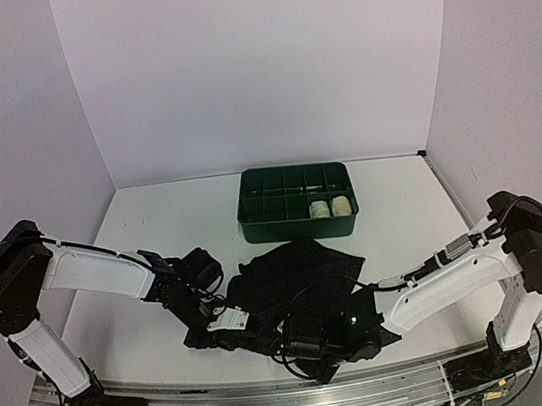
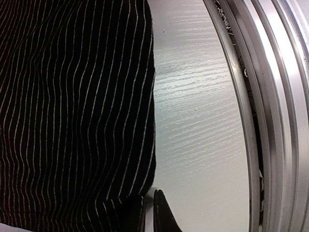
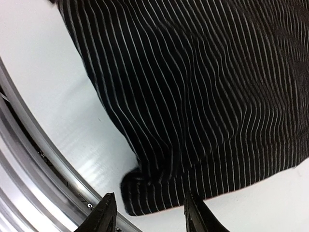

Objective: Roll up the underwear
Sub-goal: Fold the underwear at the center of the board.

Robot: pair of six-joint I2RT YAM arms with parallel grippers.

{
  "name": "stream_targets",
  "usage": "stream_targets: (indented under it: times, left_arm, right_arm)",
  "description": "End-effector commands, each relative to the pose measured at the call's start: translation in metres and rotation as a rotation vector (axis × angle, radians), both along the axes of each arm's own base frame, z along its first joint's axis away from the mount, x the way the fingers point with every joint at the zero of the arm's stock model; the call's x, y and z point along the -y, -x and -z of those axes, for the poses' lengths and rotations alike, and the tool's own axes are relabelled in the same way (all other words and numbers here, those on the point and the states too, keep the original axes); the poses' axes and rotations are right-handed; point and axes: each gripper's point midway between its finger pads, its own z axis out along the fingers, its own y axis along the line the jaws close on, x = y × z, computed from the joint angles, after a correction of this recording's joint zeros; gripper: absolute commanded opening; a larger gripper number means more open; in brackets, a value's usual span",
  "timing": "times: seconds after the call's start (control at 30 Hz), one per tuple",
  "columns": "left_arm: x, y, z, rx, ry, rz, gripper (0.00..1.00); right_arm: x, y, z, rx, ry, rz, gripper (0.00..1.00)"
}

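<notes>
- White tabletop (image 1: 144, 231) with plain white walls all round, and we've got the green divided tray (image 1: 254, 227) sitting at the far side.
- Two pale rolled garments (image 1: 329, 205) sit in the tray's right-hand compartments, so those look done to us.
- That leaves the black pinstriped underwear (image 1: 306, 269), spread mostly flat on the table between the arms and the tray, its near hem close to the table's front rail.
- Left gripper (image 2: 150, 215) is at the near-left corner of the cloth. Its jaws are pinched together right on the hem, and to us it looks like they've nipped the edge.
- Right gripper (image 3: 150, 215) is at the other near corner, jaws spread apart with the hem just ahead of them, holding nothing.
- Our read: this is the rolling step, with the near edge already folded over.
- Next up, we'd want the right side to clamp its corner too, then both arms keep turning the hem over evenly toward the tray so the roll doesn't go crooked.
</notes>
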Motion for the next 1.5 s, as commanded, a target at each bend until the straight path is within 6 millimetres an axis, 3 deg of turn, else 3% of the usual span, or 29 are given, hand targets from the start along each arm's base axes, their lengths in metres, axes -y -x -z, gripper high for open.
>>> stream_targets:
  times: [0.0,0.17,0.4,0.53,0.67,0.8,0.93,1.03,1.3,1.47]
  left_arm:
    - [-0.017,-0.001,0.014,0.027,-0.088,-0.029,0.0]
    - [-0.013,-0.004,-0.003,0.04,-0.063,-0.057,0.0]
    - [-0.017,-0.017,-0.027,0.09,-0.058,-0.134,0.0]
    - [-0.023,-0.025,-0.048,0.099,-0.042,-0.176,0.0]
    - [-0.032,-0.02,-0.057,0.094,-0.059,-0.173,0.0]
    - [-0.041,-0.012,-0.049,0.097,-0.07,-0.146,0.02]
    - [-0.029,-0.003,-0.043,0.047,-0.036,-0.088,0.36]
    - [-0.015,0.0,-0.039,0.015,-0.05,-0.065,0.48]
    - [-0.017,0.01,-0.012,0.023,-0.085,-0.044,0.52]
    - [-0.013,0.009,0.004,0.016,-0.151,-0.047,0.47]
  right_arm:
    - [0.011,0.009,0.017,-0.038,0.057,0.0,0.43]
    - [0.002,0.011,0.025,-0.045,0.073,-0.028,0.34]
    - [0.014,0.014,0.021,-0.056,0.066,-0.012,0.0]
    - [0.013,0.017,0.0,-0.064,0.023,-0.04,0.0]
    - [0.01,0.025,-0.016,-0.101,0.006,-0.081,0.0]
    - [0.014,0.029,-0.023,-0.116,-0.008,-0.082,0.0]
    - [0.015,0.03,-0.024,-0.121,-0.009,-0.086,0.0]
    - [0.012,0.031,-0.026,-0.125,-0.017,-0.096,0.0]
    - [0.016,0.028,-0.029,-0.112,-0.026,-0.069,0.0]
    - [0.012,0.027,-0.029,-0.106,-0.022,-0.086,0.0]
